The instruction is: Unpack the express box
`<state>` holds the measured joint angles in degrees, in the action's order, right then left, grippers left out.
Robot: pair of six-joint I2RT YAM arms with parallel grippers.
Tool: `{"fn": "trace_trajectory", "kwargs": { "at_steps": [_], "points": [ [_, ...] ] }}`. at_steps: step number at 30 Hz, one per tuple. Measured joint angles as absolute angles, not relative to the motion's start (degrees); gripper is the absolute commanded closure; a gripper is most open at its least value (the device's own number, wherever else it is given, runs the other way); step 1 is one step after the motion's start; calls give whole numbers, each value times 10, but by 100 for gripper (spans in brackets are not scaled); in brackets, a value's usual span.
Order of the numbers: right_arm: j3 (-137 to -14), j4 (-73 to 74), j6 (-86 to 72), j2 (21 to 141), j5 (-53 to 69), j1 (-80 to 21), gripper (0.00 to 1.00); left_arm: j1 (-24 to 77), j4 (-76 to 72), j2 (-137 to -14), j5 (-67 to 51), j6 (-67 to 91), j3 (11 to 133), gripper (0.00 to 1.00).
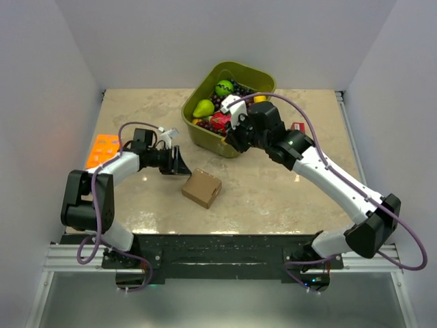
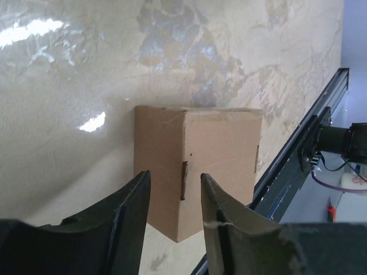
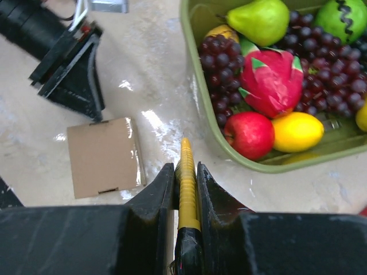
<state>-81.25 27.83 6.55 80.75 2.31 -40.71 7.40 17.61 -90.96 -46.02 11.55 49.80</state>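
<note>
The left end effector (image 2: 175, 176), narrowly parted, is levelled at the box (image 1: 202, 188); a yellow tool (image 3: 187, 200) is clamped in the right end effector (image 3: 186, 169).

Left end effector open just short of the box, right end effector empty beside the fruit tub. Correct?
Not empty. The right end effector is shut on a slim yellow tool, clear in the right wrist view. The rest holds: left end effector open short of the express box, fruit tub alongside.
</note>
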Motion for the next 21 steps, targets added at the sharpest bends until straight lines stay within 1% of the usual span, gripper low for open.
{"fn": "trace_trajectory", "kwargs": {
  "at_steps": [1,2,3,8,13,17,21],
  "points": [
    [-813,278,77,810,37,-409,89,74,167,-907,-467,118,498,43],
    [-813,278,83,813,46,-410,91,74,157,-904,-473,123,497,41],
    [-813,278,90,816,57,-412,100,76,145,-898,-479,126,495,40],
    [-823,278,106,858,89,-413,100,92,118,-874,-490,130,493,34],
    [-823,275,109,876,110,-413,100,133,129,-890,-448,126,495,34],
    [-825,267,101,889,132,-415,100,144,136,-919,-428,119,495,36],
    [-825,257,99,900,136,-421,100,141,140,-927,-445,109,495,32]
  ]
}}
